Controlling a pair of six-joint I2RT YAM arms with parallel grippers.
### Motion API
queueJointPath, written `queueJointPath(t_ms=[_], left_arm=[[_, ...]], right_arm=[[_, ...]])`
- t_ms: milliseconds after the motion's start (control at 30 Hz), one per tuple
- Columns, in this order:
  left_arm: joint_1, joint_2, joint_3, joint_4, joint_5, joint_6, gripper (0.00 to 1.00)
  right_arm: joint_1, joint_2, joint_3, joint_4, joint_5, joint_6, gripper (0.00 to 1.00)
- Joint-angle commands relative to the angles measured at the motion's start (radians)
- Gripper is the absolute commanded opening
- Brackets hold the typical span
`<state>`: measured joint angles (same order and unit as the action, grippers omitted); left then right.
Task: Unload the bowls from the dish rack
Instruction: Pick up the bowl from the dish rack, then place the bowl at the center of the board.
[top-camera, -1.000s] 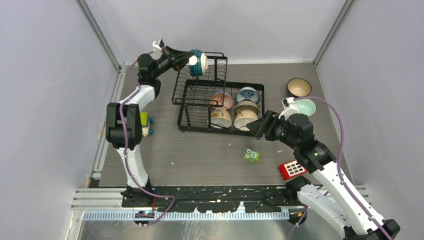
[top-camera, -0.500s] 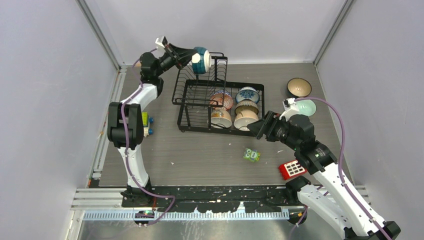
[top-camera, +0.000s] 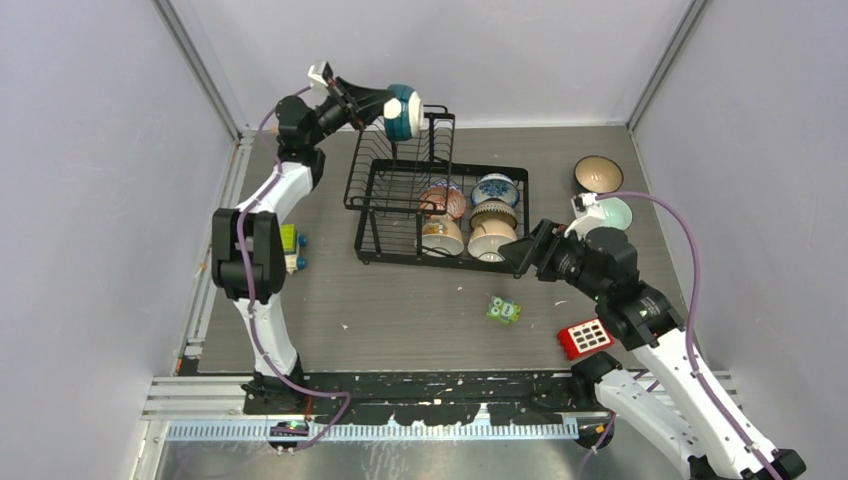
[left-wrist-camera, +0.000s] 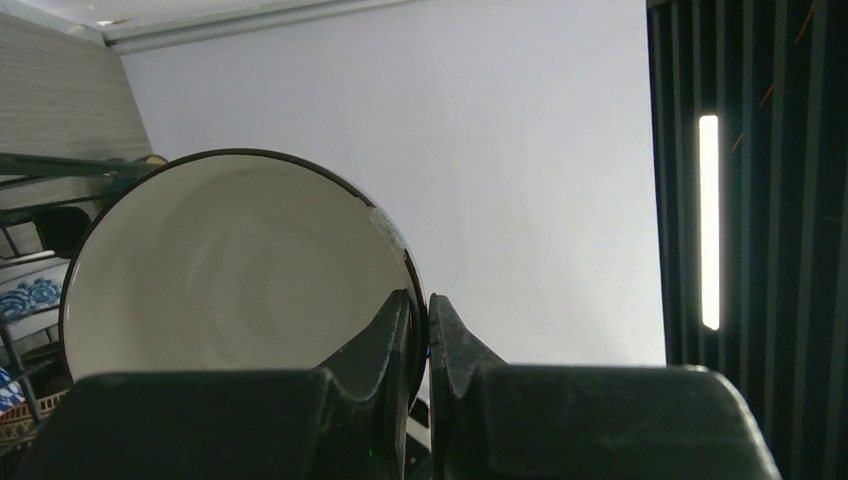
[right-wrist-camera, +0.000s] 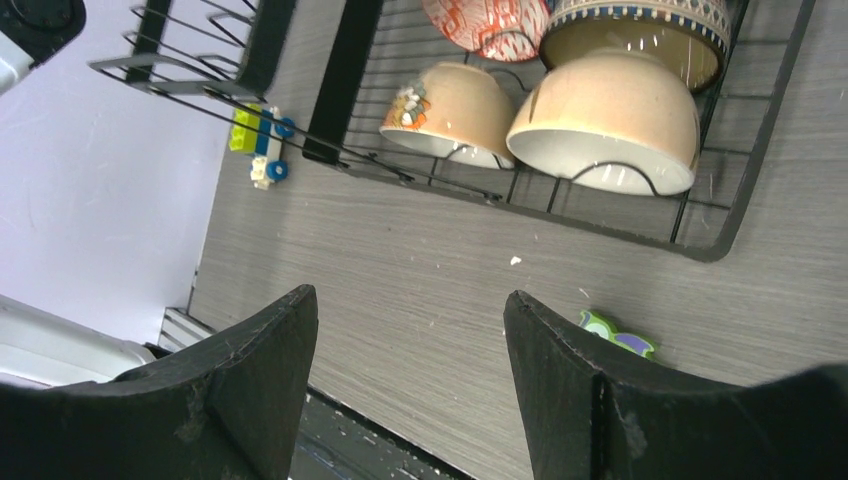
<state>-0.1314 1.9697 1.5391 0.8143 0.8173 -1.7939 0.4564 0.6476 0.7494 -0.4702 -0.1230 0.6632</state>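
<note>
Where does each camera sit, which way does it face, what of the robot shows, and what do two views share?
Top external: above and behind the bases, looking down on table and rack; both arms show.
Left wrist: on left arm, facing the right side wall; left end effector shut on the teal bowl.
Right wrist: on right arm, looking down at the rack's near side; right end effector open.
Top and right wrist share: tan bowl, green toy.

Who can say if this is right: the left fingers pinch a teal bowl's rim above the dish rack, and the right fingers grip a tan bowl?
No. The right wrist view shows the right fingers open and empty, the large tan bowl sitting in the dish rack. The left fingers do pinch the teal bowl's rim above it.
</note>
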Motion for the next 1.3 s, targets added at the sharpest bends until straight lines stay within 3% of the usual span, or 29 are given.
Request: queueJointPath(t_ms=[0,233,400,533,667,967,1267], left_arm=[[-0.016,-0.182,0.09,-0.027,0.026,0.073,0.0],[-0.071,-0.352,0.111,-0.322,0.069,0.315,0.0],[-0.134,-0.496,0.123,-0.655,0.058,0.587,0.0],[-0.225,-0.615,0.151,-1.07,-0.065,0.964,0.0],[-0.36,-0.733,0.144,-1.336,-0.228,1.231,0.0],[-0.616,-0.958,0.034,-1.578,-0.485,1.565,0.0],[-0.899,-0.994,-0.025,-1.705,-0.679,1.835,0.0]], right_arm=[[0.003,-0.028,0.107,-0.022,0.031,-0.056,0.72],[0.004,-0.061,0.193,-0.081,0.042,-0.082,0.73],[0.004,-0.071,0.257,-0.121,0.028,-0.087,0.73],[0.006,-0.06,0.33,-0.157,0.022,-0.103,0.73],[0.02,-0.025,0.422,-0.191,0.023,-0.119,0.73],[0.084,0.15,0.658,-0.292,-0.092,-0.145,0.73],[0.315,0.454,1.013,-0.608,0.005,-0.255,0.73]])
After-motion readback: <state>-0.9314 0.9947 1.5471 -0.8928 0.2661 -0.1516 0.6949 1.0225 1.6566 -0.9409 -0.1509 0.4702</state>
